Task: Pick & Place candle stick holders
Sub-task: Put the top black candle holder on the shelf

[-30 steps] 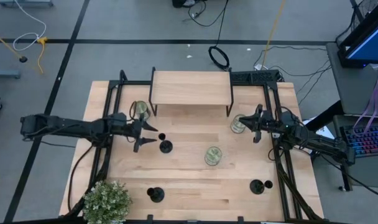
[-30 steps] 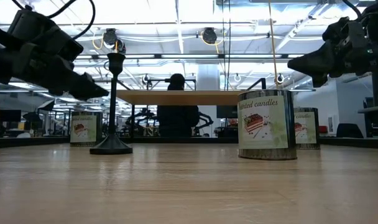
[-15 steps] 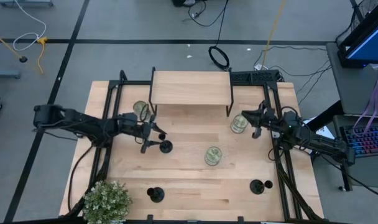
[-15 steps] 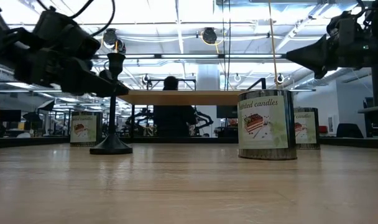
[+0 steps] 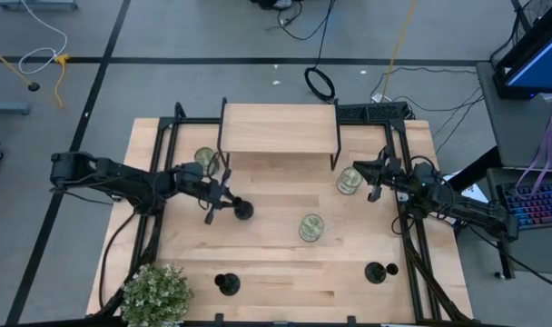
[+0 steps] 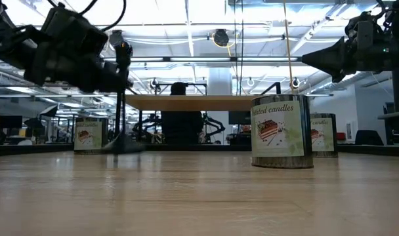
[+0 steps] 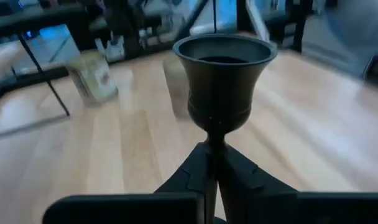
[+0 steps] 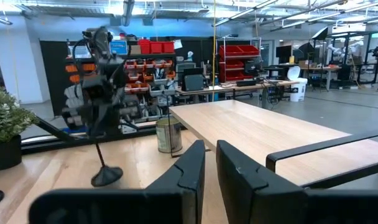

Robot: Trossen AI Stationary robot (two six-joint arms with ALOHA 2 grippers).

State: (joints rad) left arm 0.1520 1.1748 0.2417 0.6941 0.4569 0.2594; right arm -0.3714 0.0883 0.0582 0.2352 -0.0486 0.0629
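I've got the left end effector (image 5: pixel 223 201) over the tabletop (image 5: pixel 276 272) just in front of the raised wooden shelf (image 5: pixel 278 128), fingers pinched tight on the thin stem of a candle stick holder (image 5: pixel 243 211). In the left wrist view the two dark fingers (image 7: pixel 192 174) meet around the stem right under the cup top (image 7: pixel 223 74) — no gap visible. In the low view that holder looks blurred, base (image 6: pixel 124 145) at or barely off the wood; can't tell which.

Two other holders stand untouched near the front edge: one on the left (image 5: pixel 226 284) beside the potted plant (image 5: pixel 155 293), one toward the right (image 5: pixel 376 271).

Right end effector (image 5: pixel 369 178) hangs by the shelf's right leg, next to a candle tin (image 5: pixel 349 180). From its wrist cam the fingers (image 8: pixel 192 165) sit nearly together w/ only a thin slot between them, gripping nothing.

Another candle tin (image 5: pixel 310 226) sits mid-tabletop, a third (image 5: pixel 204 160) at the shelf's left leg — well apart from each other. Low view reads "scented candles" on the nearest tin label (image 6: pixel 281 131). A person's dark outline (image 6: pixel 181 118) shows in the room behind.
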